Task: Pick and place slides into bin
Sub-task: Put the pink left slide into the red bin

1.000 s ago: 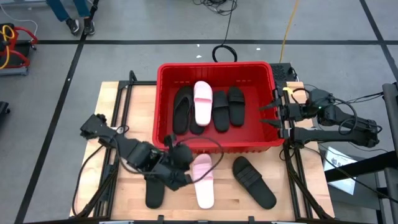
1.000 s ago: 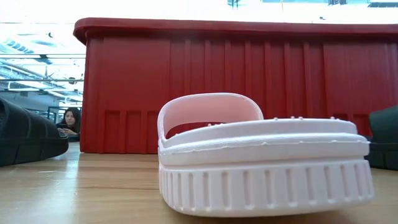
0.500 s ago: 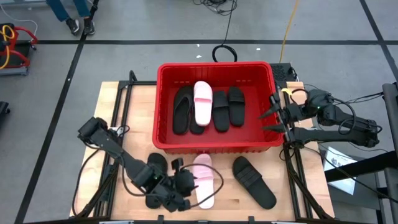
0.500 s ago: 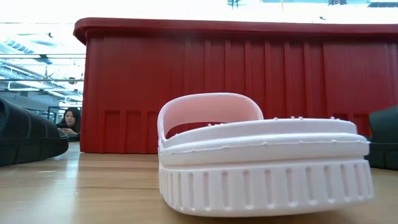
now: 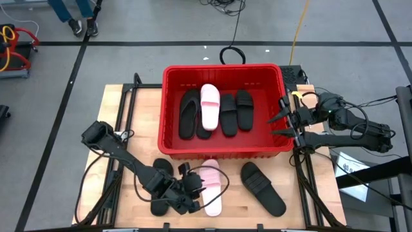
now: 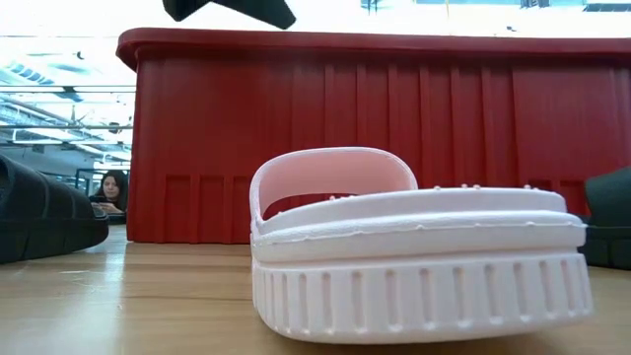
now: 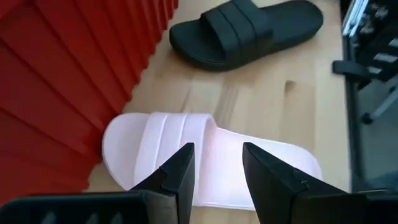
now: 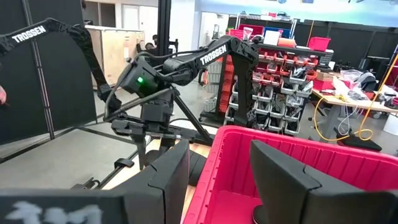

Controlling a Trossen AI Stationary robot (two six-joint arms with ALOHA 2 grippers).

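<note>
A light pink slide [image 5: 212, 187] lies sole down on the table just in front of the red bin [image 5: 168, 109], shown close up in the low view as the pink slide [image 6: 414, 256]. My left gripper [image 7: 217, 171] hangs open over this pink slide [image 7: 155, 149], one finger over its strap and the other over its bare footbed, apart from it. A black slide [image 5: 262, 188] lies to its right, another black slide [image 5: 159, 201] partly under my left arm. In the bin lie one pink slide [image 5: 210, 106] and four black ones. My right gripper [image 5: 280, 118] waits open at the bin's right wall.
The bin's near wall [image 7: 56, 93] stands close beside the pink slide. Metal frame rails [image 5: 302, 174] run along the table's left and right edges. Free wood shows between the pink slide and the right black slide [image 7: 249, 28]. A person [image 6: 110, 192] sits far behind the table.
My left gripper has sunk toward the pink slide on the table, coming a little toward the near edge and tipping less steeply down, still open. A dark part of it now shows at the top of the low view. The slides have not moved.
</note>
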